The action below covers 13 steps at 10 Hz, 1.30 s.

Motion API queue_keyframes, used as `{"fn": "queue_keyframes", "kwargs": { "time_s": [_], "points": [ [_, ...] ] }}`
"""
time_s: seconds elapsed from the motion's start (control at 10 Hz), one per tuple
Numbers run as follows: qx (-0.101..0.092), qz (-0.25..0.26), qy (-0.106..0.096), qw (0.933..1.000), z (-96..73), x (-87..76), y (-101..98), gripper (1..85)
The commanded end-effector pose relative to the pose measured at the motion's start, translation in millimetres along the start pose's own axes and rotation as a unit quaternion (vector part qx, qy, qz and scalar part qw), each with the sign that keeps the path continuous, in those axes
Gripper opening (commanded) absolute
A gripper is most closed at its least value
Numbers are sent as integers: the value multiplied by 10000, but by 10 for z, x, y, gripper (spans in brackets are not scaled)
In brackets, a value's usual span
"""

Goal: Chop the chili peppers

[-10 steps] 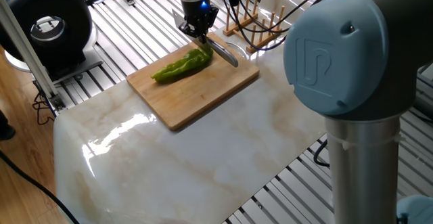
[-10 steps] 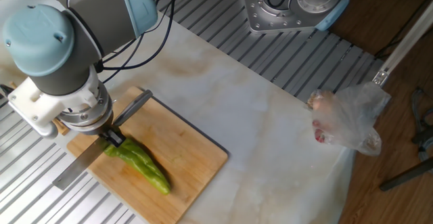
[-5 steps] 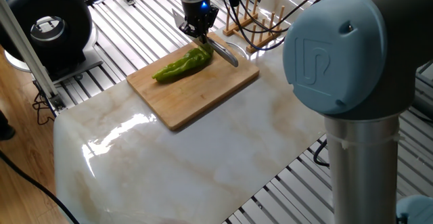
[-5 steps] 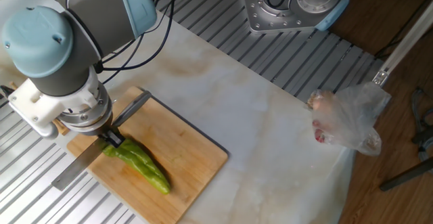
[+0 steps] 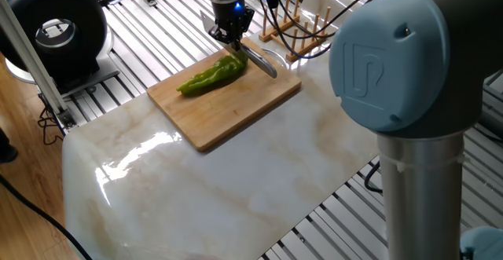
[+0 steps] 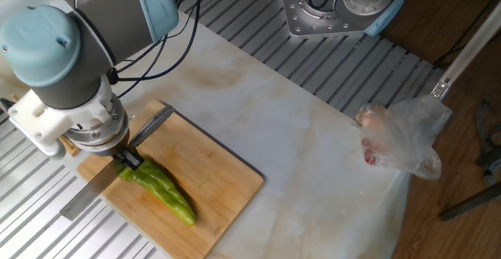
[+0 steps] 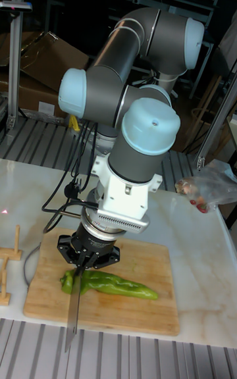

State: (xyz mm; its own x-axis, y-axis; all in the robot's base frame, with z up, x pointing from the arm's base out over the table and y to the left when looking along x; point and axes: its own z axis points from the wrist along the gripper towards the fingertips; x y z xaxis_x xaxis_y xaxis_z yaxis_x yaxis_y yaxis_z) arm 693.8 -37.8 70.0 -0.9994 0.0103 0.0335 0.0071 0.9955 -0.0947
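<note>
Barely shifted over the last second: gripper (image 7: 81,266) clamping knife (image 7: 72,306) against chili pepper (image 5: 211,76) stem end on cutting board (image 5: 236,111); pepper uncut, no slices.

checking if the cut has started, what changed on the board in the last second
Nothing visibly changed. The pincer holds the knife at the stem end of the chili pepper, which lies whole on the cutting board, as before.
</note>
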Motion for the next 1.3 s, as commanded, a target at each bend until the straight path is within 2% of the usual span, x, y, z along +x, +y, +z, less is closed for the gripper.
{"fn": "queue_keyframes", "kwargs": {
  "time_s": [0.0, 0.2, 0.6, 0.9, 1.2],
  "points": [
    [-422, 11, 156, 9990, -81, 19, -3, 13],
    [-415, -49, 146, 9990, -55, 23, -132, 13],
    [-507, -68, 131, 9986, -48, 18, -92, 13],
    [-653, -96, 91, 9978, 15, 14, -65, 13],
    [-692, -111, 60, 9975, 55, 10, -75, 13]
  ]
}}
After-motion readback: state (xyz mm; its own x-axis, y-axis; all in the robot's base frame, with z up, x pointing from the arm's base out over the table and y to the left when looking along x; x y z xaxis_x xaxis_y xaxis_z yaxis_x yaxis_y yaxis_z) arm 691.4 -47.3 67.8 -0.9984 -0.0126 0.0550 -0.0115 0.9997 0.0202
